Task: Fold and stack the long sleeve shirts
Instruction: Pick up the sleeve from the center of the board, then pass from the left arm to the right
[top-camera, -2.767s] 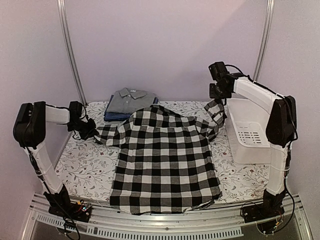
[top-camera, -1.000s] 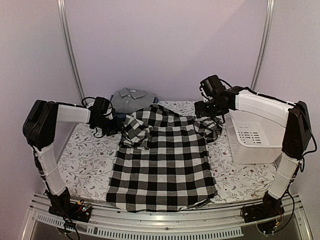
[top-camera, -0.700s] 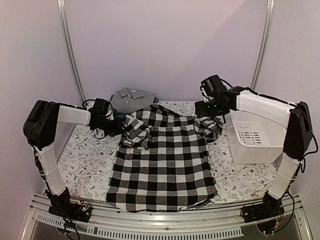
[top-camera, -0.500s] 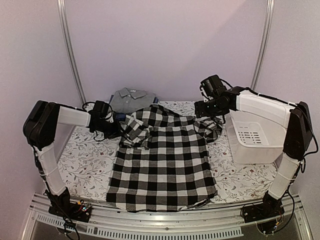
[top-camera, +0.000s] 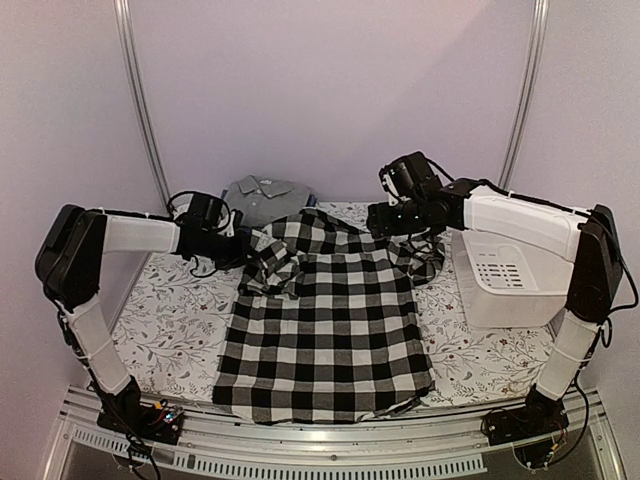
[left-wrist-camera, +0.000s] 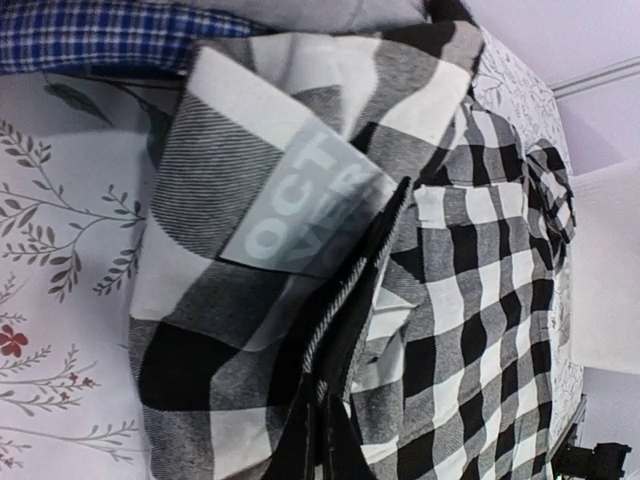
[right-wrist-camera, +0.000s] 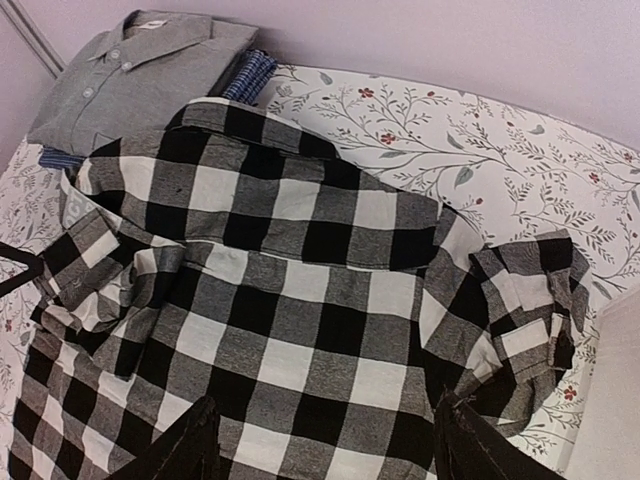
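The black-and-white checked shirt (top-camera: 330, 320) lies flat in the middle of the table, both sleeves folded in near the collar. My left gripper (top-camera: 243, 246) sits at the bunched left sleeve. In the left wrist view, its fingers (left-wrist-camera: 325, 445) are shut on a fold of the checked shirt (left-wrist-camera: 250, 200). My right gripper (top-camera: 385, 222) hovers open above the shirt's right shoulder, its fingertips (right-wrist-camera: 185, 445) spread wide over the checked shirt (right-wrist-camera: 300, 300) with nothing between them. The grey shirt (top-camera: 262, 195) lies folded at the back on the blue shirt (right-wrist-camera: 255, 75).
A white plastic basket (top-camera: 505, 270) stands at the right edge, just beside the crumpled right sleeve (right-wrist-camera: 525, 320). The floral tablecloth (top-camera: 170, 320) shows bare on the left and the front right. Metal rails run along the near edge.
Both sleeves have been brought in from the sides. In the last second my left gripper closed on the left sleeve's fold. My right gripper has shifted slightly left, and opened.
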